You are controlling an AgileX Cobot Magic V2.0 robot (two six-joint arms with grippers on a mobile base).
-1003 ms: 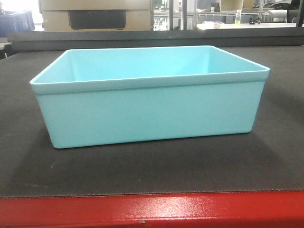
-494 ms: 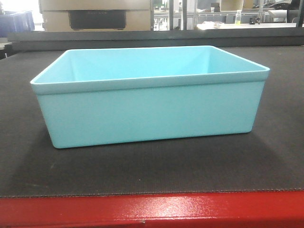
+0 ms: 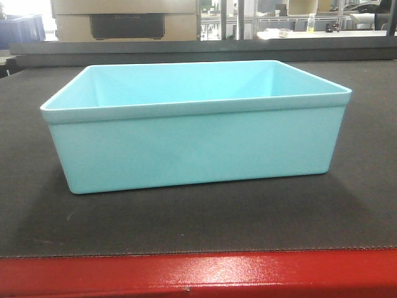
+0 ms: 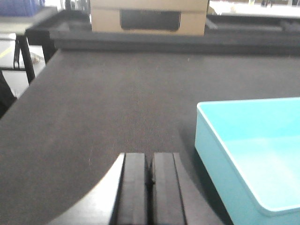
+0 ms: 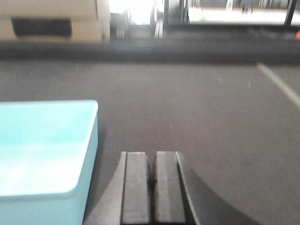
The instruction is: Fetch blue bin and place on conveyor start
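Observation:
The blue bin [image 3: 198, 133] is a pale turquoise tub. It stands upright and empty on the dark grey conveyor belt [image 3: 198, 223], just behind the belt's glossy red edge [image 3: 198, 276]. In the left wrist view the bin [image 4: 248, 150] lies to the right of my left gripper [image 4: 151, 157], which is shut on nothing, above the belt [image 4: 117, 103] and apart from the bin. In the right wrist view the bin [image 5: 44, 150] lies to the left of my right gripper [image 5: 152, 155], also shut and empty, apart from the bin. Neither gripper shows in the front view.
A tan cardboard box [image 3: 124, 18] with a dark cutout stands beyond the belt's far raised black edge [image 3: 198, 46]. Shelving and tables [image 3: 298, 22] fill the background. A white line [image 5: 281, 84] crosses the belt at the far right in the right wrist view.

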